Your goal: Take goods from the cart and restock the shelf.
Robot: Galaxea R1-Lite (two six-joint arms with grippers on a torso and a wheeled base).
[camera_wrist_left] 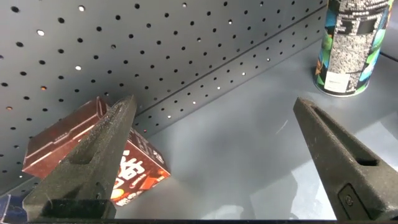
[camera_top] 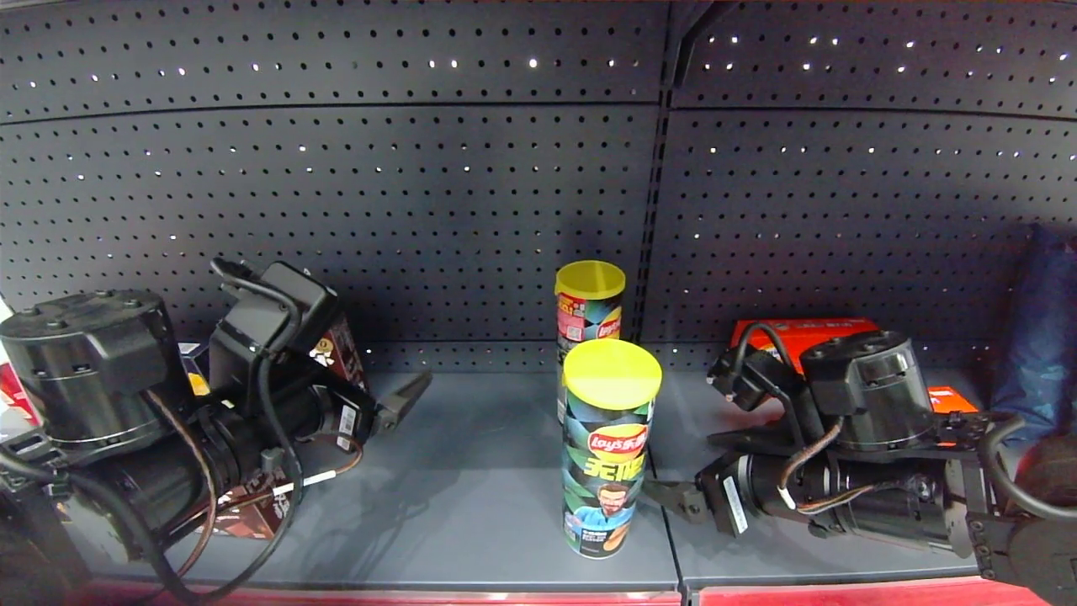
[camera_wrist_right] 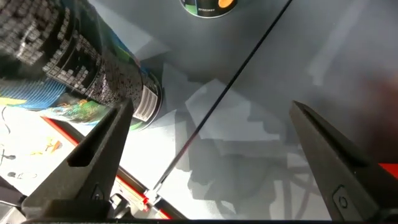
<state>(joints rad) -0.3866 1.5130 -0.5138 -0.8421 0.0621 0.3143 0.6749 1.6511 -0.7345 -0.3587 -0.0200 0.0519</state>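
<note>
While both arms lay low over the dark grey metal shelf deck (camera_top: 471, 471), the widest bare stretch ran between the left gripper (camera_wrist_left: 214, 102) and the two cans near the middle. That stretch was closed at the back by the dark perforated back panel (camera_top: 421, 210) and at the front by the red strip along the shelf lip (camera_top: 505, 598). A seam between two deck plates (camera_top: 676, 539) ran front to back just to the right of the cans.

The front tall cylindrical chip can with a yellow lid (camera_top: 607, 454) stood upright near the lip, its wrap printed in green, blue and black with a cartoon figure. The rear yellow-lidded chip can (camera_top: 589, 311) stood upright directly behind it, close to the back panel.

The left gripper's fingers were spread wide with nothing between them. A brown-red cardboard box (camera_wrist_left: 134, 168) stood upright near the back panel beside one finger.

The right gripper (camera_wrist_right: 211, 106) was likewise released and empty. One fingertip sat just beside the front can's base, though contact could not be told. Behind the right arm lay a flat orange-red box (camera_top: 799, 330), and a dark blue bag (camera_top: 1039, 337) closed off the far right end.
</note>
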